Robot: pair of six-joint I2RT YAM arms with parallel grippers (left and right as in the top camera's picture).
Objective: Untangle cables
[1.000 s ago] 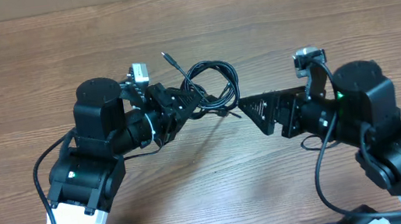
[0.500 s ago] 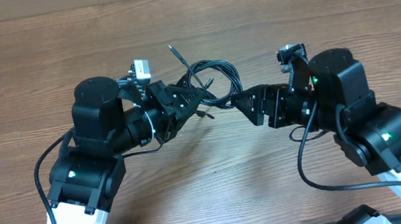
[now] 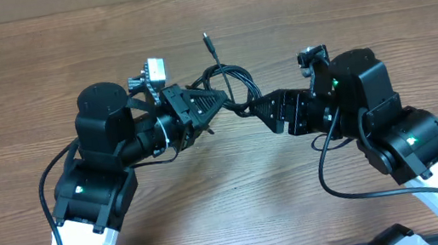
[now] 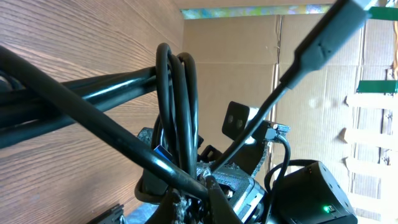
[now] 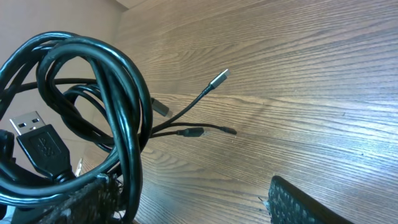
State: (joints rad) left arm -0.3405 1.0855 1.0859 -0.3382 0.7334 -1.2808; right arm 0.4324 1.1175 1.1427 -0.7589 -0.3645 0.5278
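The cables (image 3: pixel 228 80) are a bundle of thin black cords looped between both grippers, lifted off the wooden table (image 3: pixel 342 19). One plug end (image 3: pixel 207 40) sticks up toward the far side. My left gripper (image 3: pixel 216 100) is shut on a strand of the bundle; in the left wrist view its fingertips (image 4: pixel 214 193) pinch a cable (image 4: pixel 124 146) that crosses several loops. My right gripper (image 3: pixel 253 107) is open at the loops' right side. In the right wrist view the cable loops (image 5: pixel 118 93) hang against its left finger (image 5: pixel 87 199), and a USB plug (image 5: pixel 37 146) and thin plug ends (image 5: pixel 217 79) dangle.
The right arm's body (image 4: pixel 311 193) looms close behind the bundle in the left wrist view. Cardboard panels (image 4: pixel 323 112) stand beyond the table's far edge. Thicker black wires (image 3: pixel 331 184) trail from each arm near the front.
My right gripper has moved left up to the loops, its jaws slightly narrower. The left gripper has turned and raised the bundle, and the free plug end has swung farther away and to the right.
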